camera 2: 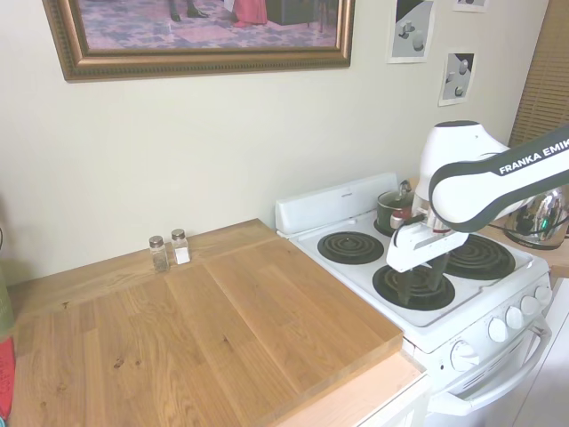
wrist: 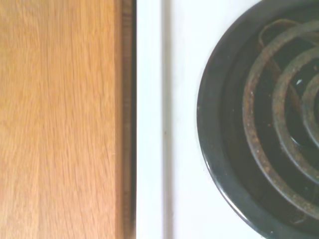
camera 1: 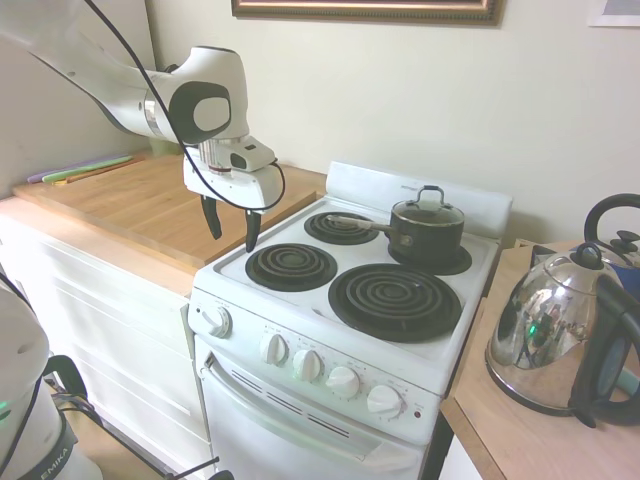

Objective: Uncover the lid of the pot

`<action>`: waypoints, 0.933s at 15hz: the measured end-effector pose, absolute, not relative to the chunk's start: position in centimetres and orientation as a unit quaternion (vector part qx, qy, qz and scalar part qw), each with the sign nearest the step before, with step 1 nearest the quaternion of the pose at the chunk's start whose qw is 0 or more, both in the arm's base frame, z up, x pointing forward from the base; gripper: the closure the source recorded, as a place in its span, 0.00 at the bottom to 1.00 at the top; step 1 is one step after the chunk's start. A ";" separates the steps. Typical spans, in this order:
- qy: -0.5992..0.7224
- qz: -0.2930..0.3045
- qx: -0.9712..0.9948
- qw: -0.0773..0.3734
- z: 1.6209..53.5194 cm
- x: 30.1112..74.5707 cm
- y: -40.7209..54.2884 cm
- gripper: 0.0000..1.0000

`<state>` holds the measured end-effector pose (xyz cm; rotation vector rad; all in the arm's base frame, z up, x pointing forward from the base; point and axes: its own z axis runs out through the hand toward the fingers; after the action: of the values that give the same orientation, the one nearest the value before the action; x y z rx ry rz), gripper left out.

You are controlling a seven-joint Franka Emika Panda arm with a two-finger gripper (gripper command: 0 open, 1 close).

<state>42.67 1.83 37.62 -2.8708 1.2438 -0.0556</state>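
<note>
White stove, pot on rear coil

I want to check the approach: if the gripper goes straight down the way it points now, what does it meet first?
Probably the white stove top near its left edge, beside the front left coil. The gripper is far from the pot; exact depth is unclear.

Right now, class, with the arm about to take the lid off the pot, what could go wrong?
1. The lid has only a thin loop handle, so the open gripper could miss it.
2. The pot is small and light-looking; a bump could slide it off its burner.
3. Its long handle points toward the gripper's approach path.
</note>
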 end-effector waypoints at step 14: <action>0.430 -0.181 -0.882 0.061 57.7 48.4 -17.4 0.00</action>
<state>48.40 -17.42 57.70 -2.6688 1.3020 -0.5472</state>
